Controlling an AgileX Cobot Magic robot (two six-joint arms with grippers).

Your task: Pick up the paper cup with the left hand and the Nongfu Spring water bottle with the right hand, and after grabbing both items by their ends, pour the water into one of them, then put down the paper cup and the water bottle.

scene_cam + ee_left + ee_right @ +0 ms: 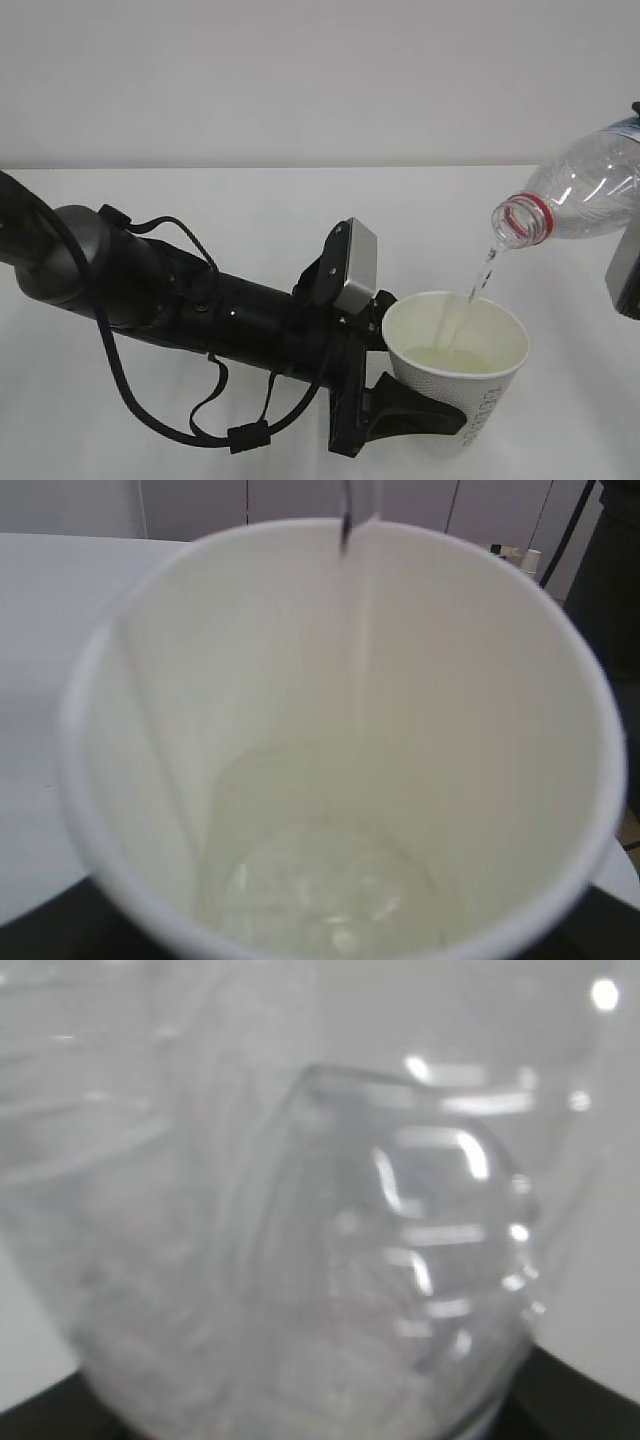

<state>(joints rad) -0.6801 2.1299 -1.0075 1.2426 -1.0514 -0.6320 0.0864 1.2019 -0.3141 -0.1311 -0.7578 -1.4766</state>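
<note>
Pouring is under way. The left hand [420, 400], matte black with looped cables and a grey square box at the wrist, has its fingers clamped on the paper cup [462, 385], gripping the tapered white wall low on the side, well below the rim. The cup is upright, carried at the lower right of the exterior view above the plain white table [250, 210], its round mouth facing up. Faint grey printing runs down its outer wall.

Up at the right edge, the Nongfu Spring water bottle [580, 190] is tipped mouth-down towards the cup: clear, ribbed plastic, a red ring around the open neck, a sliver of label just showing at the top corner. A thin, glassy stream of the water [480, 275] falls from the neck and drops inside the cup's rim, close to the far wall.

From the left wrist camera, the cup [330, 730] fills the view: smooth cream interior, a straight seam down the left wall, a shallow pool of water [330, 890] shimmering over the bottom.

The right wrist camera is pressed close to the bottle [330, 1240], all blurred transparent curves and bright highlights. The right hand holds the bottle by its base end; only a grey box-shaped part [625, 275] peeks in at the exterior view's edge.
</note>
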